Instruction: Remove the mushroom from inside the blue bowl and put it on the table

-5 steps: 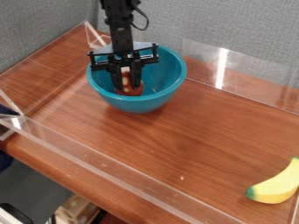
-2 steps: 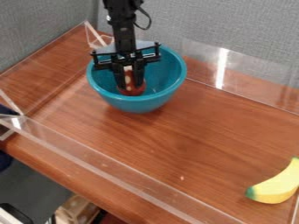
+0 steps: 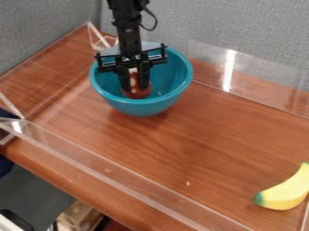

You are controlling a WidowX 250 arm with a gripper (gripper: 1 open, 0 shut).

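Note:
The blue bowl [image 3: 145, 97] stands on the table [image 3: 182, 135] at the back left. My gripper [image 3: 136, 87] reaches straight down into the bowl. Its dark fingers are shut on the mushroom [image 3: 137, 89], whose reddish-brown cap shows between them low inside the bowl. Most of the mushroom is hidden by the fingers.
A yellow banana [image 3: 287, 189] lies at the table's front right corner. Clear acrylic walls [image 3: 108, 171] border the table along the front, left and back. Bare wood stretches between the bowl and the banana.

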